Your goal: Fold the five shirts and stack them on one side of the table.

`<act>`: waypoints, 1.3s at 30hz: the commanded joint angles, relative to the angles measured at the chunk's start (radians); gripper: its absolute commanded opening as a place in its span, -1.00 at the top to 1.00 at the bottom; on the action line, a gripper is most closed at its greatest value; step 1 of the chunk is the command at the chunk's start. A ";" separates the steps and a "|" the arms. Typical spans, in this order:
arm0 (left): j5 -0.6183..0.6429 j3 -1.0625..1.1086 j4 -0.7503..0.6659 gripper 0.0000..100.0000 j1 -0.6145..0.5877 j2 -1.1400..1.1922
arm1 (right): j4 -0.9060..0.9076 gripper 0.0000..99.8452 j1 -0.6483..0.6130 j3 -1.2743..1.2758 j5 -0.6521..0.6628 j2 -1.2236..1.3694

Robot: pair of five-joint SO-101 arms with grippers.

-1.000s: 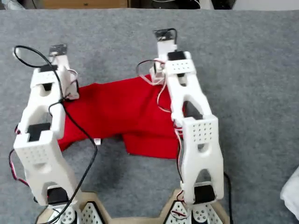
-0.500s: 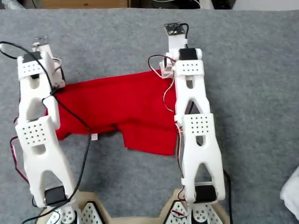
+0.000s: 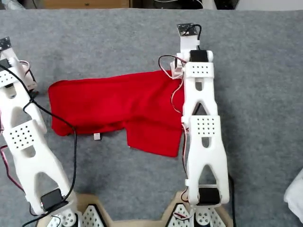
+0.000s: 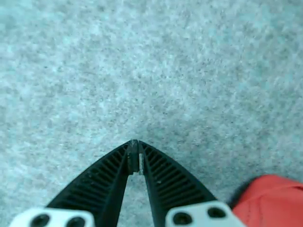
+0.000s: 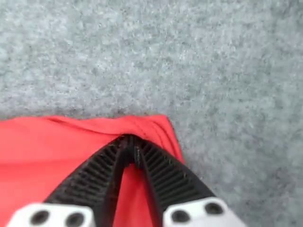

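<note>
Table [image 3: 255, 71]: grey felt-like cover over the whole top. One red shirt [image 3: 118, 106] lies on it, left of centre, spread wide and partly folded, with a flap toward the near side. Small white tag [image 3: 96, 136] at its near hem. White cloth [image 3: 296, 196] at the right near edge. Tan arm mount [image 3: 137, 221] on the near edge.

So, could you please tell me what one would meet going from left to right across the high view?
Left arm → red shirt → right arm → white thing at the picture's right edge.
</note>
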 commanded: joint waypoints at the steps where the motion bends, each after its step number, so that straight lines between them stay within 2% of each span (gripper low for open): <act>1: 0.038 -0.052 0.011 0.96 0.034 -0.024 | 0.071 0.99 -0.007 -0.114 0.046 -0.035; 4: 0.097 -0.132 0.091 0.96 0.103 -0.047 | 0.135 0.99 -0.042 -0.173 0.069 -0.079; 9: 0.110 -0.310 0.213 0.96 0.267 -0.064 | 0.199 0.99 -0.090 -0.165 0.083 -0.223; 12: 0.110 -0.413 0.219 0.96 0.338 -0.053 | 0.206 0.99 -0.122 -0.157 0.080 -0.283; 16: 0.109 -0.364 0.163 0.96 0.391 -0.010 | 0.170 0.99 -0.185 -0.157 0.078 -0.243; 23: 0.098 -0.247 -0.046 0.96 0.356 0.166 | 0.089 0.99 -0.229 -0.163 0.083 -0.028; 31: -0.081 -0.249 0.083 0.96 0.296 0.173 | 0.068 0.99 -0.193 -0.160 0.078 0.045; 39: -0.087 -0.262 0.097 0.96 0.186 0.168 | 0.035 0.99 -0.165 -0.153 0.081 0.061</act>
